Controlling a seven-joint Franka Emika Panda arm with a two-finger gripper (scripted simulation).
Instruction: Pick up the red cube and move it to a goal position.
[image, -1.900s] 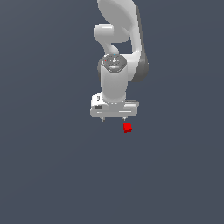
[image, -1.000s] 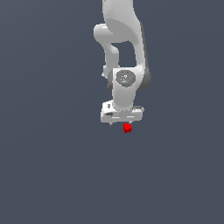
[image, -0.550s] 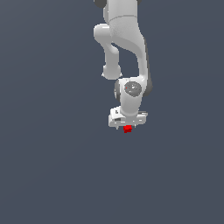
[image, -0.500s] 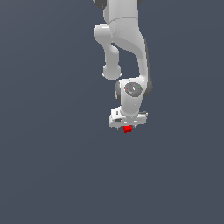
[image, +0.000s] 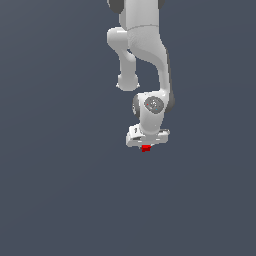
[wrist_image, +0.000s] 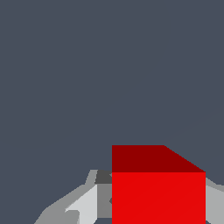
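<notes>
The red cube (image: 146, 148) is a tiny bright block on the grey floor, directly under the white hand. My gripper (image: 146, 145) has come down over it, so only the cube's lower part shows in the exterior view. In the wrist view the red cube (wrist_image: 158, 188) fills the space between the two fingers, and my gripper (wrist_image: 151, 203) straddles it. One light grey finger (wrist_image: 85, 205) lies against the cube's side. The other finger (wrist_image: 215, 199) lies against the opposite side. The gripper reads as closed on the cube.
A plain dark grey floor (image: 60, 190) spreads on all sides. The white arm (image: 142, 45) rises straight above the hand. Another white arm part shows to its left.
The hand has moved toward the exterior view's right and lowered onto the cube, with the arm folding down. The cube has stayed where it was.
</notes>
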